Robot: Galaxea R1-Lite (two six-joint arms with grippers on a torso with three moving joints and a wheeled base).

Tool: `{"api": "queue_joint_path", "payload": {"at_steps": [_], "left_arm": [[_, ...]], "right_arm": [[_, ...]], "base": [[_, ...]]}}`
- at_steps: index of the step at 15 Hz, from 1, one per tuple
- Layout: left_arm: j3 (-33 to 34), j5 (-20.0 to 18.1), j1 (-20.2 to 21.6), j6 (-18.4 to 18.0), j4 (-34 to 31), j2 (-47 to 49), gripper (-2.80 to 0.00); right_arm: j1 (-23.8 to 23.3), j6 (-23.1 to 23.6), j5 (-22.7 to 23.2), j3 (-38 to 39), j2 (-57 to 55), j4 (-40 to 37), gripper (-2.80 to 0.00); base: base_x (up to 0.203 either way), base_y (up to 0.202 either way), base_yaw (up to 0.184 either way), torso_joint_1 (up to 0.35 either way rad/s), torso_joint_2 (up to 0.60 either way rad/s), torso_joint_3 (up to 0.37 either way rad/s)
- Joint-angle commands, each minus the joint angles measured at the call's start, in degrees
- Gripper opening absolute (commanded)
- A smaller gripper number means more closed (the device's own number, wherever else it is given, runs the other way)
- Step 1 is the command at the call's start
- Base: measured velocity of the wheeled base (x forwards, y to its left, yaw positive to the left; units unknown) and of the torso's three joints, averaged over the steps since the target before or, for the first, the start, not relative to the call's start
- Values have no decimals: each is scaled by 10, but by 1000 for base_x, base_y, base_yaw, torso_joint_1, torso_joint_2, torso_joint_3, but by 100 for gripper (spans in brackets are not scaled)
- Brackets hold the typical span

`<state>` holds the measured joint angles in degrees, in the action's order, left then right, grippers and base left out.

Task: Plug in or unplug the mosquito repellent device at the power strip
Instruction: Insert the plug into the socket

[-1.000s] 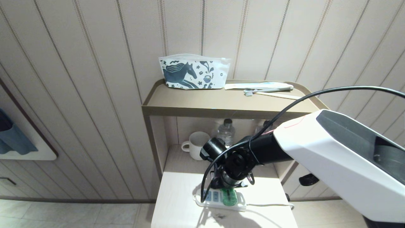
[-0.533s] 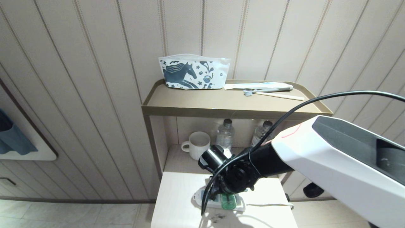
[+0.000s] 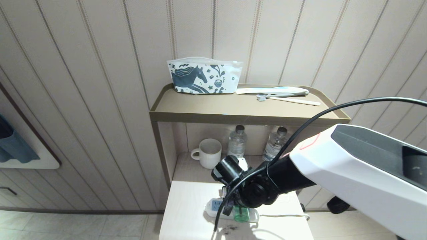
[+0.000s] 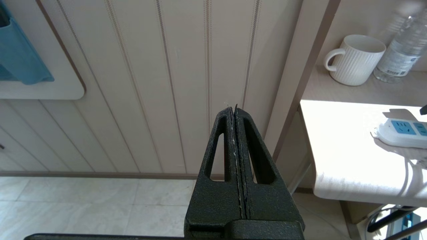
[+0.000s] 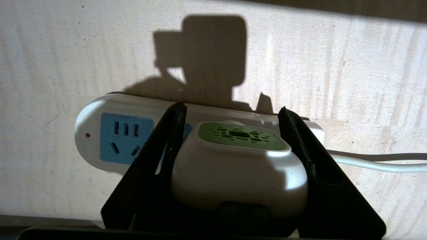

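On the pale lower table point(image 3: 186, 213) the power strip point(image 3: 213, 207) lay flat, yet from the head camera most of it was hidden under the right arm's black wrist; only its rounded left end, one blue socket face and a stretch of thin white cord point(image 3: 283, 216) could be seen. Of the mosquito repellent device point(image 3: 241, 213) that view showed just a patch of green bottle. The right wrist camera showed more: the right gripper point(image 5: 230, 115) had its two black fingers point(image 5: 168, 140) closed against either side of the device's white body point(image 5: 238, 173), whose green vented top point(image 5: 241, 135) sat over the strip point(image 5: 100, 133). The plug pins were out of sight, so whether it was seated in a socket could not be told. The left gripper point(image 4: 235, 108) hung beside the table, well apart from it, with its jaws pressed together. One white mug point(image 3: 209, 152) and two clear water bottles point(image 3: 237, 141) stood on the shelf behind. One horse-print pouch point(image 3: 204, 76) and a toothbrush point(image 3: 283, 97) occupied the upper shelf point(image 3: 233, 111).
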<state>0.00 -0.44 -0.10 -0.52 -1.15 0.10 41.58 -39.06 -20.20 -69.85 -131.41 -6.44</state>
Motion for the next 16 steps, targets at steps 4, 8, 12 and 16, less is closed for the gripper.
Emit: {"api": "queue_joint_path", "payload": {"at_steps": [4,8,12,16], "left_arm": [[0,0,0,0,0,1,-280],[0,0,0,0,0,0,-280],[0,0,0,0,0,1,-280],[0,0,0,0,0,0,-280]], "right_arm": [[0,-13,-2,24,27,22,-280],[7,-11,-9,29,36,22,-280],[21,-8,-13,24,54,22,-280],[24,-8,-21,22,62,21,0]], "base": [[0,0,0,0,0,0],[0,0,0,0,0,0],[0,0,0,0,0,0],[0,0,0,0,0,0]]}}
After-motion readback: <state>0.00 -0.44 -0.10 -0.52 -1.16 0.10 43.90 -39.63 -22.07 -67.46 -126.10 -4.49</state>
